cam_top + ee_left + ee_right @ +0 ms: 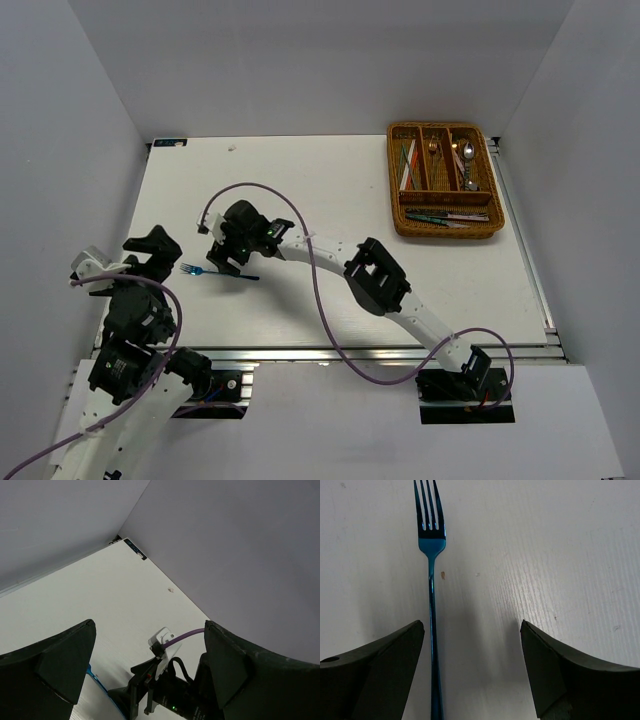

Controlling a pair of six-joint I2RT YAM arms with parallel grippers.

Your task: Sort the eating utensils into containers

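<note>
Table [330, 190]: white, with the wicker tray [445, 232] at its far right corner.
Right gripper [471, 630]: well left of the wicker tray, fingers spread wide, low over the blue fork [431, 545].
Left gripper [150, 625]: farther left of the wicker tray, fingers apart, holding nothing.
Wicker tray: chopsticks [408, 165] in its left slot, silver spoons [467, 155] in its right.
Blue fork: flat on the table, well left of the wicker tray, handle running between the right gripper's fingers.

fork [431, 544]: iridescent blue; tray [447, 232]: brown woven wicker; table [330, 190]: white
</note>
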